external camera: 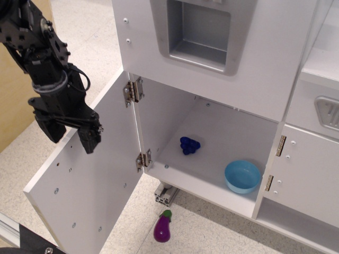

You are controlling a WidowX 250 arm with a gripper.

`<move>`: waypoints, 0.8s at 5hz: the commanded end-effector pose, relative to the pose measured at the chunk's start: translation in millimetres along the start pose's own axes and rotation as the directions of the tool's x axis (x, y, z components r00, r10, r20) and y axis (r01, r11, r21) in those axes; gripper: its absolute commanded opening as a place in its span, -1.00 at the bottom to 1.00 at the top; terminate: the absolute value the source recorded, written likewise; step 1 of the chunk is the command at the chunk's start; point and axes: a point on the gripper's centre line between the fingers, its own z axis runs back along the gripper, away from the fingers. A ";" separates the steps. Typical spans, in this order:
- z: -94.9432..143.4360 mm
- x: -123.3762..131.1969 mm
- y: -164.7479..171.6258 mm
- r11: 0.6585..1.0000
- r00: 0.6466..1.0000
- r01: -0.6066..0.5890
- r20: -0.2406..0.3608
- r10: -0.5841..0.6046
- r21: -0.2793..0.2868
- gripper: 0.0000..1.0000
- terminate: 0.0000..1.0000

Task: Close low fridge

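Low fridge (204, 153) seen open, its door (90, 185) swung wide to the left.
The door's long edge runs down-left from the hinges (139, 124); the gripper (71, 138) is held over it, fingers parted, empty.

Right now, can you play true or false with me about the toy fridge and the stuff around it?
1. The bottom fridge door is wide open. True.
2. A blue bowl sits inside the bottom of the fridge. True.
3. The purple eggplant is inside the fridge. False: it lies on the floor in front of the fridge.
4. The gripper is holding the bunch of blue grapes. False: the grapes sit alone on the fridge shelf, and the gripper is over by the open door with nothing in it.
5. The top fridge door is open too. False: it is shut.
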 end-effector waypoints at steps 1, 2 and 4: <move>-2.2 9.4 -28.0 0.998 0.995 -0.070 0.072 0.070 0.001 1.00 -1.00; -2.9 14.4 -44.3 0.995 0.993 -0.096 0.064 0.095 0.020 1.00 -1.00; 1.1 31.6 -70.3 0.990 0.987 -0.143 0.070 0.141 0.018 1.00 -1.00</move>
